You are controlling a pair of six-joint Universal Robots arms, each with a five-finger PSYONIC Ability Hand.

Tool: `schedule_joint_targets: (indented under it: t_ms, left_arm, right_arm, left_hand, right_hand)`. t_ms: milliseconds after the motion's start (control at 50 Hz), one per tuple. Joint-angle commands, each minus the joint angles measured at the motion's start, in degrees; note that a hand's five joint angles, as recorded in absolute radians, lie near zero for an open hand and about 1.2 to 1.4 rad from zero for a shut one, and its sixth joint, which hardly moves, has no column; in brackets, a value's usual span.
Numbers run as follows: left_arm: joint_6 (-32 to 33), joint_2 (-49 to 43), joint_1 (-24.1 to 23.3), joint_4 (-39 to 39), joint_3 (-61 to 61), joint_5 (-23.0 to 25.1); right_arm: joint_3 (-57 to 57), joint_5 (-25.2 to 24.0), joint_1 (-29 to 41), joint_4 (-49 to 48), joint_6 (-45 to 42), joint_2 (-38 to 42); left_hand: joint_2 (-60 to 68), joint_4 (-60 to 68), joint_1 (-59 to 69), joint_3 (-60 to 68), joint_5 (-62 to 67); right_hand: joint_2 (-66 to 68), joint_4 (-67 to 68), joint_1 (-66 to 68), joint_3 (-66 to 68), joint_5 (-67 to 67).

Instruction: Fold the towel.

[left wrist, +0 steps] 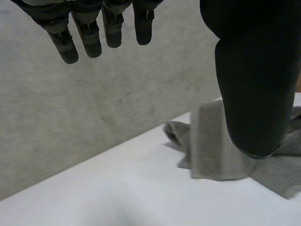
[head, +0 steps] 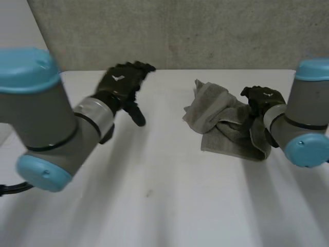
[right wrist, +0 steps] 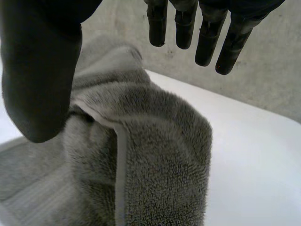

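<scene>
White table [head: 154,206] – flat, matte, plain top. 1 item on it: grey terry towel [head: 226,123], on right half, near far edge. Towel not flat – crumpled into loose heap, several folds overlapping, 1 lobe sticking out toward far edge. Left wrist view: towel [left wrist: 211,150] has 1 lower edge lying flat on table [left wrist: 117,197]. Right wrist view: towel [right wrist: 160,141] bunched high, woven hem band running down fold, flatter layer beside it on table [right wrist: 254,155]. 1 small dark speck [head: 148,194] on near-centre surface.
</scene>
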Motion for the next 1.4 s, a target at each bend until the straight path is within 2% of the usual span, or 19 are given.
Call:
schedule_joint_targets:
  t_ms: [20,40,80,100,120,240,340,500,700,980,1100,1160,1200,1220,1240,1260,1300,1340,1400]
  left_arm:
    - [-0.23,-5.91,-0.96,3.66,0.87,3.07]
    - [-0.32,-6.87,-1.05,4.01,0.87,3.24]
    - [-0.23,-7.75,-1.05,4.1,0.78,3.33]
    - [-0.23,-8.19,-1.05,4.19,0.43,3.33]
    - [-0.32,-8.2,-1.13,4.19,0.08,3.33]
    - [-0.5,-7.67,-1.05,4.27,-1.95,3.33]
    - [-0.67,-7.23,-1.14,5.15,-3.18,3.16]
    - [-6.21,-7.23,-3.33,5.5,-3.18,2.89]
    - [-23.76,-9.42,-6.58,5.33,-3.79,2.72]
    - [-34.85,-11.1,-7.81,7.79,-5.28,0.96]
    - [-36.62,-11.19,-8.08,9.37,-5.55,-1.15]
    - [-36.71,-11.27,-8.08,11.66,-6.25,-4.58]
    - [-36.62,-11.45,-7.99,14.54,-7.13,-8.86]
    - [-36.62,-11.45,-7.99,14.56,-7.13,-8.88]
    - [-36.27,-11.45,-7.99,16.21,-7.57,-11.06]
    - [-36.27,-11.45,-7.99,16.23,-7.57,-11.08]
    - [-35.83,-11.54,-7.9,19.03,-8.1,-13.62]
    - [-35.39,-11.45,-7.82,19.74,-8.18,-13.81]
    - [-32.6,-10.84,-7.03,19.74,-8.36,-13.89]
  right_arm:
    - [-9.27,3.82,0.13,-0.07,-0.93,10.49]
    - [-9.28,3.84,0.13,-0.07,-0.93,10.51]
    - [-11.47,5.32,0.22,0.19,-2.68,12.35]
    - [-11.48,5.33,0.22,0.19,-2.69,12.36]
    - [-11.22,5.24,0.31,-0.24,-4.0,11.49]
    - [-3.57,1.38,1.19,-2.71,-7.96,3.22]
    - [9.23,-3.89,4.43,-5.96,-14.37,-7.92]
    - [17.6,-4.43,5.32,-6.75,-15.61,-17.16]
    - [21.21,-4.07,8.91,-6.57,-15.09,-20.86]
    - [23.85,-3.9,14.71,-6.13,-6.47,-27.28]
    - [23.85,-3.81,17.36,-5.34,-6.03,-27.37]
    - [24.03,-3.81,18.06,-4.29,-6.03,-27.81]
    - [24.38,-4.07,18.06,-2.63,-5.77,-28.68]
    - [24.38,-4.07,18.06,-2.62,-5.77,-28.69]
    - [24.64,-4.07,18.06,-1.92,-5.51,-29.12]
    - [24.73,-4.07,18.06,-1.57,-5.07,-29.56]
    - [24.82,-4.07,17.8,-1.3,-4.63,-29.91]
    - [24.99,-4.07,17.45,-1.3,-4.45,-30.18]
    - [24.99,-4.16,17.18,-1.47,-4.71,-30.71]
  left_hand:
    - [0.83,0.71,0.32,0.78,-1.31]
    - [0.83,0.71,0.32,0.78,-1.31]
    - [0.83,0.71,0.32,0.78,-1.31]
    - [0.83,0.71,0.32,0.78,-1.31]
    - [0.83,0.71,0.32,0.78,-1.31]
    - [0.67,0.54,0.15,0.61,-1.47]
    - [0.83,0.71,0.32,0.78,-1.31]
    - [0.83,0.71,0.32,0.78,-1.31]
    - [2.01,1.88,1.49,1.95,-0.13]
    - [2.18,2.05,1.66,2.12,0.04]
    - [3.19,3.06,2.67,3.13,1.05]
    - [11.1,10.97,10.58,11.04,8.96]
    - [33.49,33.36,32.97,33.43,31.35]
    - [33.63,33.51,33.12,33.58,31.49]
    - [48.46,48.33,47.94,48.4,46.32]
    - [48.61,48.48,48.09,48.55,46.47]
    - [62.82,62.69,62.3,62.76,60.68]
    - [70.54,70.41,70.03,70.48,68.4]
    - [70.62,70.49,70.1,70.56,68.48]
  right_hand:
    - [12.15,11.87,14.39,12.68,13.2]
    - [12.28,11.99,14.51,12.8,13.32]
    - [54.08,53.79,56.31,54.6,55.13]
    - [54.33,54.04,56.56,54.85,55.37]
    - [65.59,65.31,67.83,66.12,66.64]
    - [65.71,65.42,67.94,66.23,66.75]
    - [65.71,65.42,67.94,66.23,66.75]
    - [65.71,65.42,67.94,66.23,66.75]
    - [65.71,65.42,67.94,66.23,66.75]
    - [65.71,65.42,67.94,66.23,66.75]
    - [65.71,65.42,67.94,66.23,66.75]
    - [65.71,65.42,67.94,66.23,66.75]
    - [65.71,65.42,67.94,66.23,66.75]
    - [65.71,65.42,67.94,66.23,66.75]
    - [65.71,65.42,67.94,66.23,66.75]
    - [65.71,65.42,67.94,66.23,66.75]
    - [65.71,65.42,67.94,66.23,66.75]
    - [65.71,65.42,67.94,66.23,66.75]
    - [65.71,65.42,67.94,66.23,66.75]
